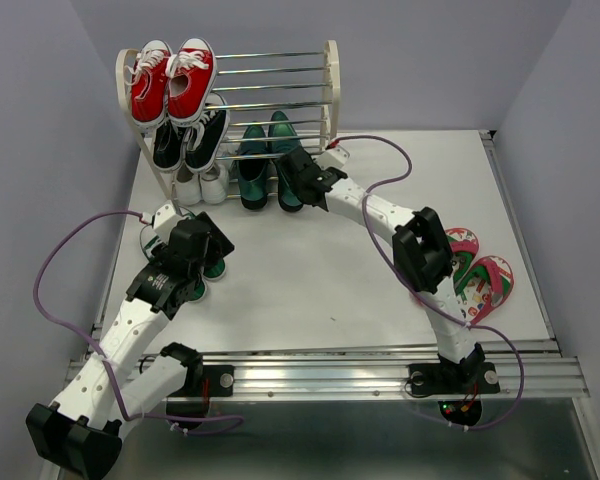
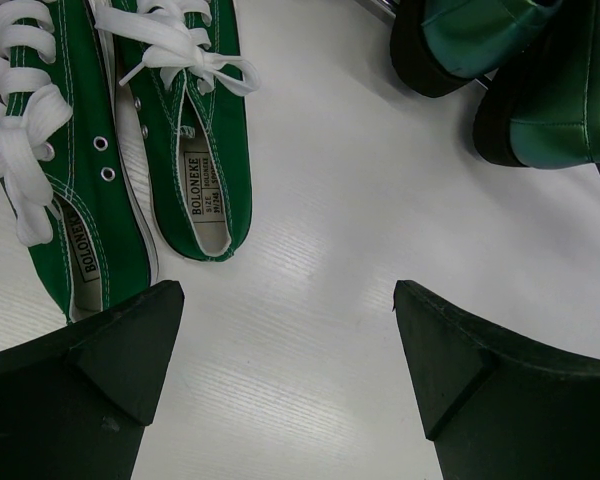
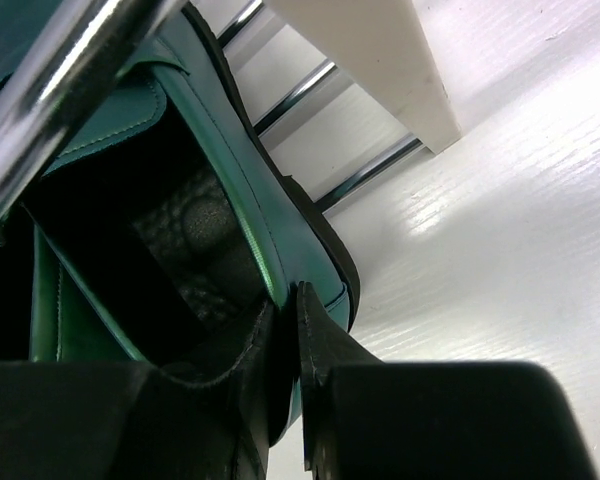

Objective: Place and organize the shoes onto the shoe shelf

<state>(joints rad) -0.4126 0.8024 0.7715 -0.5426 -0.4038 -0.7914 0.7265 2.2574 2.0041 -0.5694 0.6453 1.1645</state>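
At the shelf (image 1: 330, 82), right gripper (image 3: 288, 305) pinches a loafer (image 3: 120, 115) rim; left gripper (image 2: 288, 292) gapes.

From above, the green sneakers (image 1: 216, 268) are mostly covered by the left arm (image 1: 180, 262), the flip-flops (image 1: 490, 285) partly by the right arm (image 1: 423, 255). In the right wrist view, the nearest shelf rod (image 3: 70, 60) is blurred and the loafer (image 3: 230, 180) is cropped at the left edge.

**"BOLONEKE" brand labels inside the green canvas sneakers (image 2: 235, 150)**

In the left wrist view, a white label (image 2: 202, 196) inside the sneaker nearer the middle reads "BOLONEKE" in dark capitals. The smaller lines beside it are too fine to read. The other sneaker's label (image 2: 83, 252) also reads "BOLONEKE". In the top view, the print on the flip-flops (image 1: 480, 275) is too small to read.
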